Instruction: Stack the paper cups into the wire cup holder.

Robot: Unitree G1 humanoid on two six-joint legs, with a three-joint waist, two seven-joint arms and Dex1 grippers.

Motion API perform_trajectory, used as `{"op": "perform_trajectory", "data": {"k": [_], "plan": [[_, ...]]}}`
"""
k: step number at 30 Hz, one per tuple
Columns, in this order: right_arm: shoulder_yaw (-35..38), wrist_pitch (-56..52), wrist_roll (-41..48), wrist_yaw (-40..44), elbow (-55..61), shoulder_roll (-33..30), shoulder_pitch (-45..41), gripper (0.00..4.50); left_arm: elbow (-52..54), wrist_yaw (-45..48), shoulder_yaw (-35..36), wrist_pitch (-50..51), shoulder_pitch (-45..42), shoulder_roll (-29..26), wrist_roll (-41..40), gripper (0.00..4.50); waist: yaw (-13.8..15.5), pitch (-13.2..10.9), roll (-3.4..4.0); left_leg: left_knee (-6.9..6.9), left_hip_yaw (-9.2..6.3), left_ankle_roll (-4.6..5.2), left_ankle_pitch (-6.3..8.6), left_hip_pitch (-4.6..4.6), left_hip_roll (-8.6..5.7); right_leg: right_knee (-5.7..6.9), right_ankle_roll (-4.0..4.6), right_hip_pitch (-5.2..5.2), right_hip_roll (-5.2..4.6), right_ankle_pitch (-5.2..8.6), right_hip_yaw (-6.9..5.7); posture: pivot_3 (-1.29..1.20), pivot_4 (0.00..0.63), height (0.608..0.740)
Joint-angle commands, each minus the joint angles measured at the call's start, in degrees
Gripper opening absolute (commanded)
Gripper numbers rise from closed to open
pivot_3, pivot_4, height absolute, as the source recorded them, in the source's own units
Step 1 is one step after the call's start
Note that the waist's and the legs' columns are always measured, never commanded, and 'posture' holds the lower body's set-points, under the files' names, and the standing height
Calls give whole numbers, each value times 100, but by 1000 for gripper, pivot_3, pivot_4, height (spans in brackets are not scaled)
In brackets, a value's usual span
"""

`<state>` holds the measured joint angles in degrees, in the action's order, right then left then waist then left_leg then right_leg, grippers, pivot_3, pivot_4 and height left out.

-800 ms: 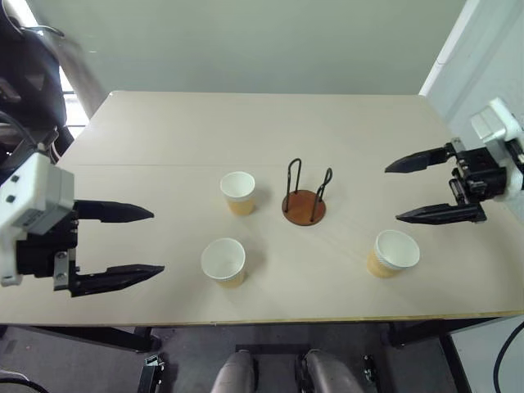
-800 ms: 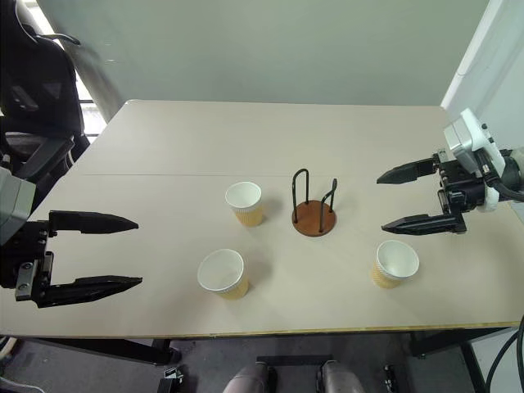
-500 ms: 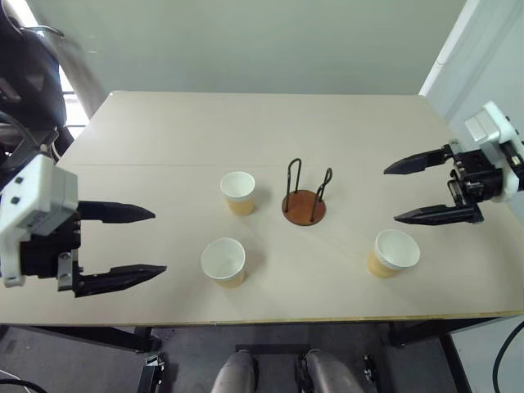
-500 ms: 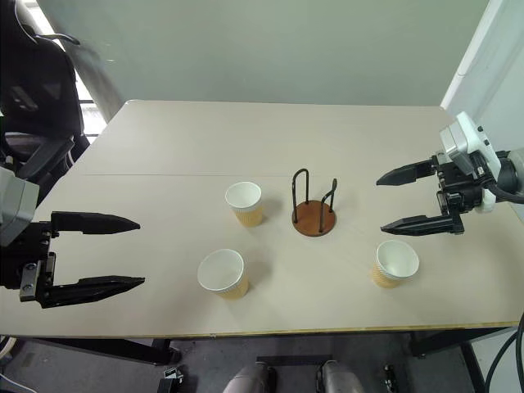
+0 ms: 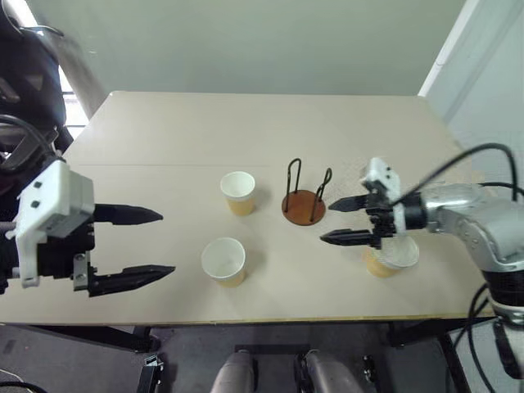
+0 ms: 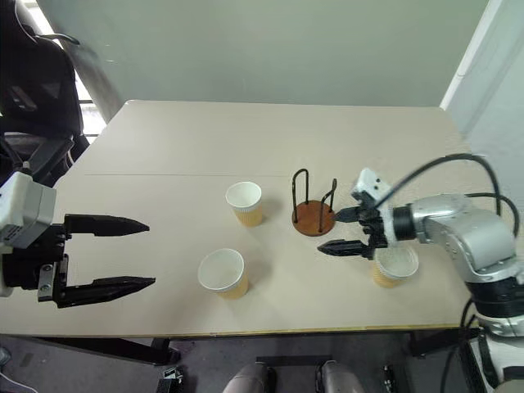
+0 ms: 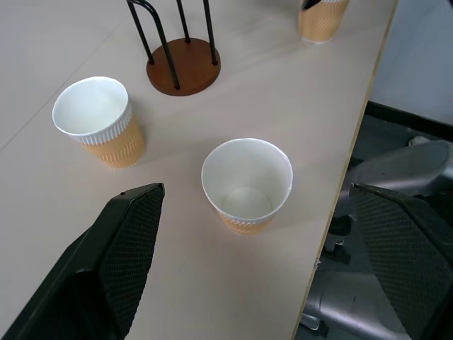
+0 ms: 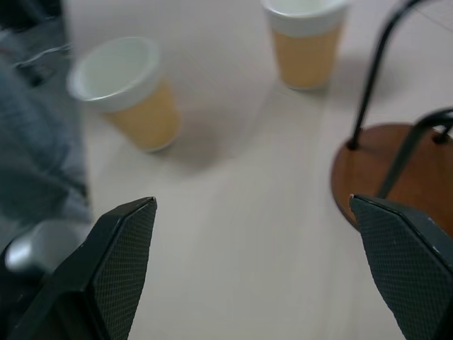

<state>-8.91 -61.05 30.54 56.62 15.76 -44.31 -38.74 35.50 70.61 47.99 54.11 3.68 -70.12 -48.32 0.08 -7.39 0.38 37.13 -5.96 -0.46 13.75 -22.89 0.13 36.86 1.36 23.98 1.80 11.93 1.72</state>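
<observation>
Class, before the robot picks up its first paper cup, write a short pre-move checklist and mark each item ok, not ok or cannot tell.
1. Wire cup holder upright and empty: ok.
2. All three paper cups upright, mouths up: far cup, near cup, right cup: ok.
3. Left gripper open and empty: ok.
4. Right gripper open and empty: ok.
5. Right gripper lined up on a cup: not ok; it hangs between the holder and the right cup.
6. Cups empty inside: near cup ok; others cannot tell.

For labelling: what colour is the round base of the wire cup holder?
Reddish-brown base under black wire loops; clearest in the left wrist view.
</observation>
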Motion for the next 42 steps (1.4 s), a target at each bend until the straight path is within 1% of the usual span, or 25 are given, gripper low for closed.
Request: {"op": "perform_trajectory", "data": {"k": [1, 6, 10, 14, 16, 21, 24, 30, 34, 35, 37, 40, 42], "plan": [[-85, -292, -178, -481, -153, 193, -291, 4500, 81, -188, 126, 44, -181, 12, -215, 4485, 6, 1, -1, 0, 0, 0, 0, 0, 0, 0, 0, 1, 0, 0, 0, 0, 150, 740], [-254, -187, -427, -856, -641, 652, -420, 4500, 256, -364, 406, 308, -221, 41, -595, 4485, 9, 1, -2, -2, -2, -6, 7, -1, 1, 1, 3, 6, 0, -1, -2, 0, 150, 740], [-304, -157, -518, -929, -834, 819, -538, 4500, 362, -486, 592, 474, -150, 46, -722, 4485, 10, 1, -1, -5, -2, -9, 15, -3, 2, 6, 5, 13, 0, -3, -5, 0, 150, 740], [-411, 119, -704, -1021, -1103, 1098, -628, 4500, 491, -618, 728, 577, -64, 100, -803, 4485, 8, 1, -2, -6, -1, -10, 21, -3, 3, 6, 6, 15, 0, -3, -6, 0, 150, 740], [-383, 284, -797, -1133, -1253, 1302, -697, 4500, 557, -667, 785, 618, -17, 133, -860, 4485, 8, 1, -2, -6, -2, -10, 22, -3, 3, 5, 7, 15, 0, -3, -7, 0, 150, 740], [-292, 526, -949, -1278, -1435, 1587, -877, 4500, 624, -746, 879, 672, 62, 139, -914, 4485, 7, 1, -1, -5, -1, -11, 22, -4, 3, 6, 12, 19, 0, -5, -7, 0, 150, 740], [-242, 670, -1041, -1361, -1544, 1657, -946, 3893, 634, -769, 908, 661, 105, 136, -922, 4500, 7, 1, -1, -6, -2, -11, 22, -3, 4, 6, 14, 20, 0, -5, -7, 0, 150, 740], [-272, 775, -1131, -1321, -1624, 1650, -969, 1738, 633, -771, 937, 623, 185, 131, -871, 4500, 16, 1, -1, -6, -1, -15, 25, -5, 4, 5, 15, 20, 0, -5, -8, 0, 150, 740], [-465, 789, -1238, -1075, -1611, 1455, -982, 267, 596, -756, 934, 609, 171, 89, -863, 4500, 16, 1, -1, -6, -1, -18, 26, -4, 5, 6, 16, 21, 0, -5, -8, 0, 150, 740], [-533, 838, -1249, -932, -1592, 1373, -958, 19, 593, -759, 921, 607, 164, 82, -864, 4500, 15, 1, -1, -6, -1, -19, 27, -5, 5, 6, 16, 21, 0, -5, -9, 0, 150, 740], [-716, 1153, -1147, -260, -1340, 1044, -783, 19, 583, -750, 903, 603, 153, 67, -872, 4500, 27, 2, -3, -6, -1, -20, 27, -5, 4, 5, 16, 20, 0, -5, -9, 0, 150, 740], [-753, 1579, -760, 821, -870, 620, -483, 19, 537, -705, 845, 571, 131, 29, -870, 4500, 33, 3, -6, -6, 0, -19, 31, -9, 4, 3, 16, 19, 0, -4, -8, 0, 150, 740], [-810, 2017, -666, 1490, -631, 326, -245, 19, 486, -677, 769, 532, 89, -14, -870, 4500, 31, 4, -6, -6, 1, -22, 35, -10, 4, 2, 17, 19, 0, -3, -8, 0, 150, 740]]}}
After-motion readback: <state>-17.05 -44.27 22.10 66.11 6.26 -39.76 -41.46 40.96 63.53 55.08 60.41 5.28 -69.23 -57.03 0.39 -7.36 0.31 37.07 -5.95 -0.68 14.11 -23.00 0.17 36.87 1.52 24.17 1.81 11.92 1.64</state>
